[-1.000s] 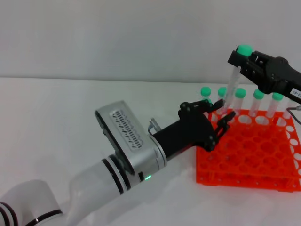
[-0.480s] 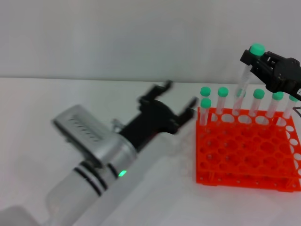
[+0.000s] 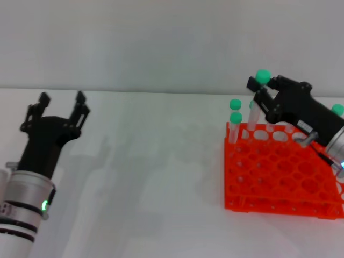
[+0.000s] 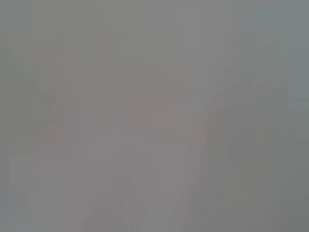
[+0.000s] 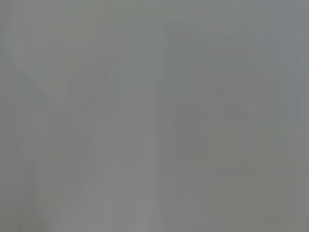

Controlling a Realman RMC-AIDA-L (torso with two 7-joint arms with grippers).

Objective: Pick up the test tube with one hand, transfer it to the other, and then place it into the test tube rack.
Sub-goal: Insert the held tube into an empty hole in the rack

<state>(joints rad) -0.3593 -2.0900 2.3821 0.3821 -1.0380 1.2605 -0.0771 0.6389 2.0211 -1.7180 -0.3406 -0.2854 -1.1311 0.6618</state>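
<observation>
In the head view my right gripper (image 3: 259, 91) is shut on the test tube (image 3: 253, 114) just below its mint-green cap (image 3: 262, 76). It holds the tube tilted over the back left part of the orange test tube rack (image 3: 279, 177). The tube's lower end reaches down to the back row of holes; I cannot tell whether it sits in a hole. My left gripper (image 3: 60, 107) is open and empty at the far left of the table, fingers pointing away from me. Both wrist views show only plain grey.
Several other green-capped tubes stand in the rack's back row, two at the back left corner (image 3: 235, 110) and one at the right (image 3: 337, 110). The rack stands on a white table (image 3: 150, 177) before a pale wall.
My left arm has swung away from the rack to the far left, its gripper now opened wider. My right gripper has moved down and to the left with the tube, closer to the rack's back row.
</observation>
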